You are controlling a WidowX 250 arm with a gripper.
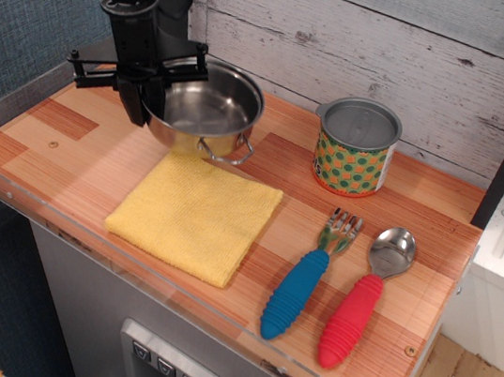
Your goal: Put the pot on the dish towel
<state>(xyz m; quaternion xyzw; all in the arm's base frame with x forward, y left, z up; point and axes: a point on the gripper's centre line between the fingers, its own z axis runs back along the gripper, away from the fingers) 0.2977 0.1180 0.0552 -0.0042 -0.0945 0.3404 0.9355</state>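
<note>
One pot point(205, 108) is held by its left rim in the gripper point(143, 106) jaws, above the far edge of one dish towel point(195, 210). One can point(355, 147), one fork point(306, 276) and one spoon point(361, 300) are seen on the table point(70, 138).

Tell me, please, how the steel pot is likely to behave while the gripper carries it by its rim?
The pot looks thin-walled and empty, so probably light. It is polished metal pinched at one side by the gripper, so it may slip or swivel between the fingers. It already hangs tilted above the dish towel, suggesting an off-centre grasp that could sag further.
</note>
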